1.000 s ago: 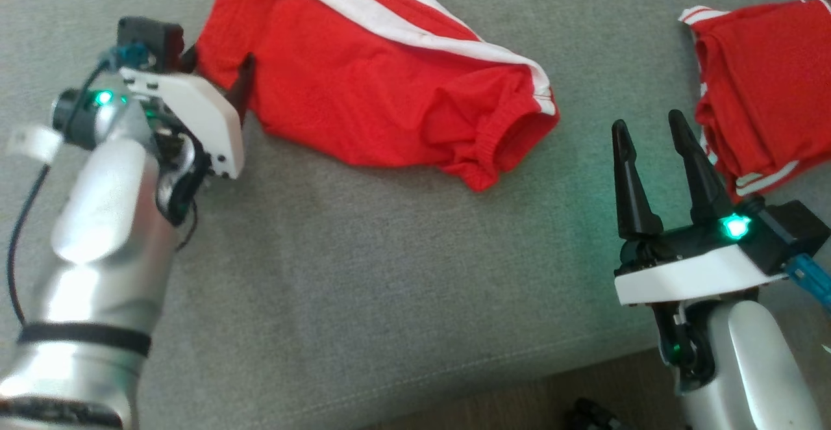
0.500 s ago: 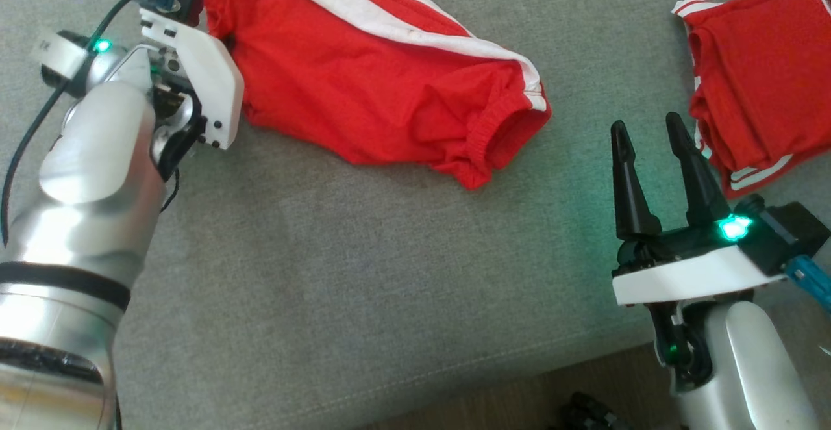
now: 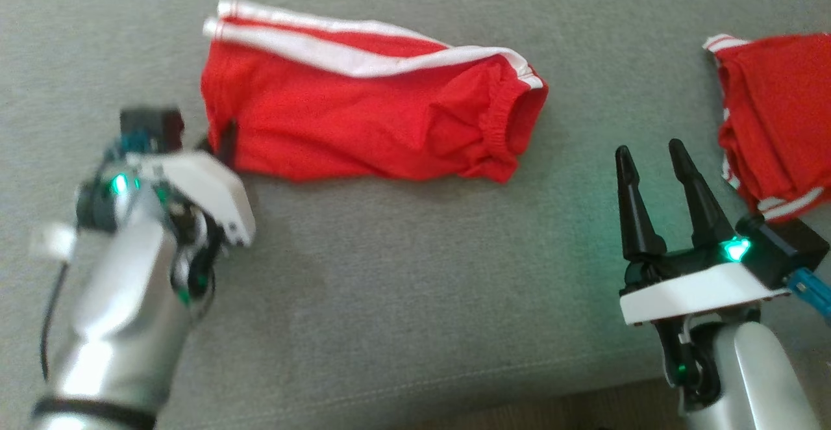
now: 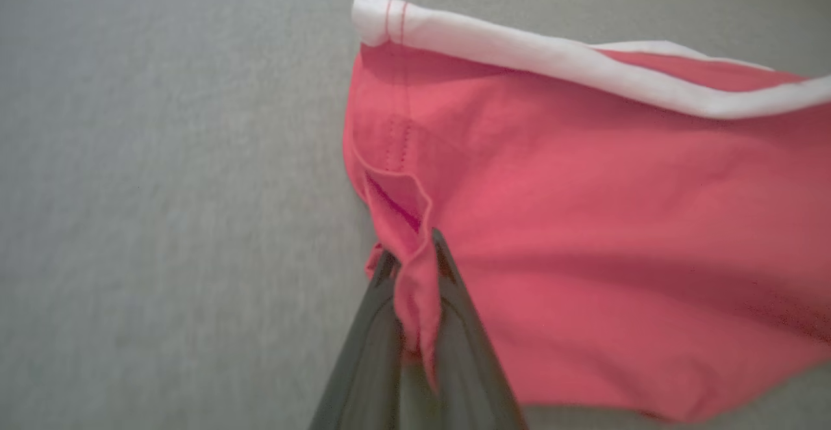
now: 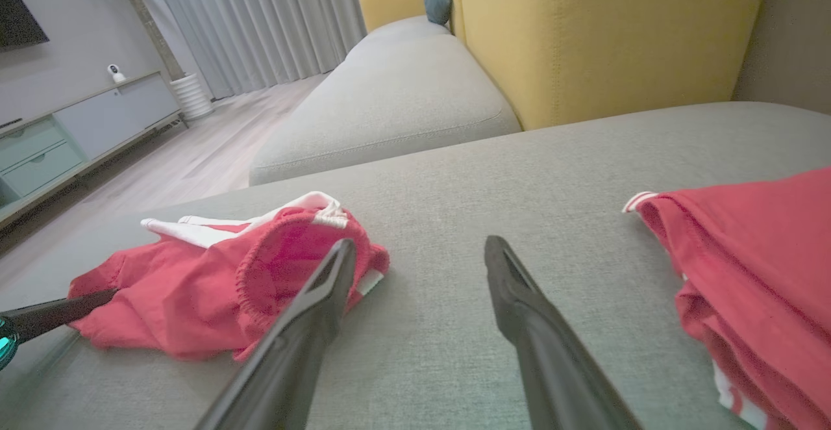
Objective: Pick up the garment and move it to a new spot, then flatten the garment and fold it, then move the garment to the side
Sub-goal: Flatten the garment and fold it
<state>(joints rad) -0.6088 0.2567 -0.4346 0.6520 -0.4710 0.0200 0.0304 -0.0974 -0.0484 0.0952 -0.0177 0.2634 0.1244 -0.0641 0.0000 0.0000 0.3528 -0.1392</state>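
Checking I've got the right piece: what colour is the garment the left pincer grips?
The garment is red with white stripes; head view shows it best.

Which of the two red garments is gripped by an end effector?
The red garment on the left: the left end effector pinches its corner. The other red garment, at the right, lies untouched.

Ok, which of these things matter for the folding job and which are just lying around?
In the job: red shorts with white stripes, left gripper shut on their edge, right gripper open nearby, grey sofa seat under them.
Lying about: second red garment at the right, yellow backrest.
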